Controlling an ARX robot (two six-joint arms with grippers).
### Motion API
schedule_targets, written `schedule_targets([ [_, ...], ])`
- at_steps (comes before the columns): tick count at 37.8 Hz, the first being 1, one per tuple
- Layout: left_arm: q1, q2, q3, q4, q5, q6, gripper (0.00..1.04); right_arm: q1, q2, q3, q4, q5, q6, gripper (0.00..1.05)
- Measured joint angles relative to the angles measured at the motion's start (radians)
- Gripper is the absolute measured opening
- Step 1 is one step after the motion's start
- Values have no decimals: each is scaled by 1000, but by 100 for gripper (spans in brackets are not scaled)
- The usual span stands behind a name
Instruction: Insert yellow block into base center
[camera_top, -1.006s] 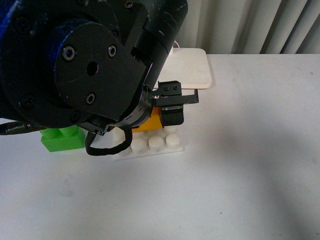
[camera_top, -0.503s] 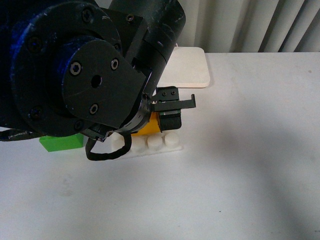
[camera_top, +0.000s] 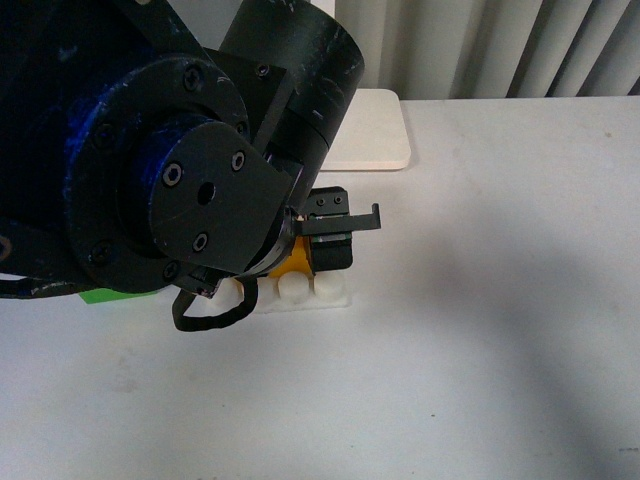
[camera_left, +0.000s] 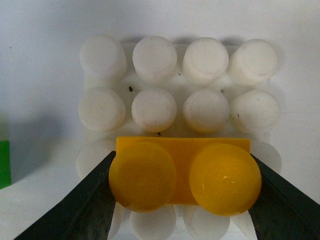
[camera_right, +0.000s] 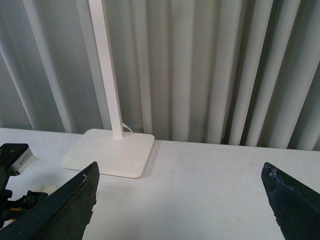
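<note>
Two risks stand out, both judged from the present alignment. First, offset: in the left wrist view the small yellow-orange plastic brick with two round studs (camera_left: 182, 175) sits over the third row of the flat square white plastic plate with its four-by-four grid of round studs (camera_left: 152, 107), not squarely over the middle four, so a press from here could seat it off centre. Second, tilt or a half-seated fit, should the brick meet stud tops instead of the gaps. Left gripper (camera_left: 182, 195): closed on the brick, one dark finger (camera_left: 87, 200) against each short end. Brick: glossy, smooth, clean-edged, level with the plate as far as shows. Front view: brick (camera_top: 292, 262) mostly hidden behind the left arm, above the plate (camera_top: 300, 296). Right gripper (camera_right: 180, 200): spread wide, empty, well apart, far from the white lamp stand with pole (camera_right: 110, 152).
</note>
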Motion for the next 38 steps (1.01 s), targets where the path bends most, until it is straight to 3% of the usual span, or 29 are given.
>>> schedule_targets([
  [27, -18, 34, 26, -2, -29, 26, 65, 0, 0, 0, 0, 0, 0, 95],
  [34, -2, -1, 1, 6, -2, 26, 100, 0, 0, 0, 0, 0, 0, 95],
  [38, 11, -33, -16, 7, -2, 26, 98, 0, 0, 0, 0, 0, 0, 95],
])
